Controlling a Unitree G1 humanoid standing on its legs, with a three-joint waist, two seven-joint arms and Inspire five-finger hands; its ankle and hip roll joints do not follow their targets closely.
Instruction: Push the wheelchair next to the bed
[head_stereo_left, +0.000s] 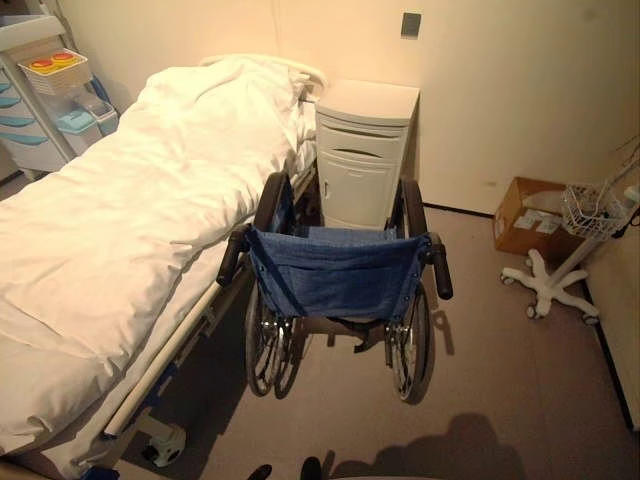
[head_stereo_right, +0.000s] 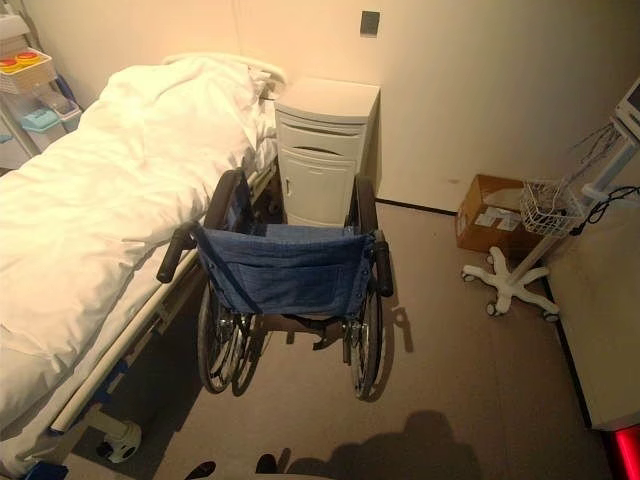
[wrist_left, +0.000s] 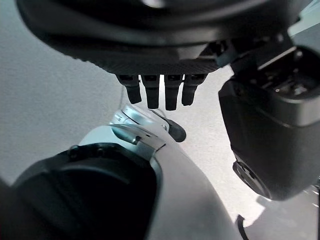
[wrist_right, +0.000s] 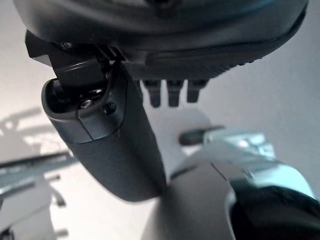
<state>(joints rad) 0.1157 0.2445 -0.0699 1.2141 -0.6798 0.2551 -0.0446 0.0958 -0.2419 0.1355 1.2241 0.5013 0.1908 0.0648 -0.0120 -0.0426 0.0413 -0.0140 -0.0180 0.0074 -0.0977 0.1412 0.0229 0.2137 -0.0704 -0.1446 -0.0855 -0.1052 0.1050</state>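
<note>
The wheelchair (head_stereo_left: 335, 270) has a blue fabric back, black armrests and black push handles (head_stereo_left: 232, 255) (head_stereo_left: 441, 272). It stands with its left side against the edge of the bed (head_stereo_left: 120, 230), which carries a white duvet. The chair's front faces the bedside cabinet. My left hand (wrist_left: 165, 50) hangs over bare floor with relaxed fingers (wrist_left: 152, 95) and nothing in it. My right hand (wrist_right: 165, 40) hangs the same way, its fingers (wrist_right: 172, 95) straight and holding nothing. Both hands are away from the wheelchair's handles.
A white bedside cabinet (head_stereo_left: 362, 150) stands against the wall just ahead of the chair. To the right are a cardboard box (head_stereo_left: 530, 215) and a wheeled stand with a wire basket (head_stereo_left: 555, 275). A drawer trolley (head_stereo_left: 40, 110) stands beyond the bed at far left.
</note>
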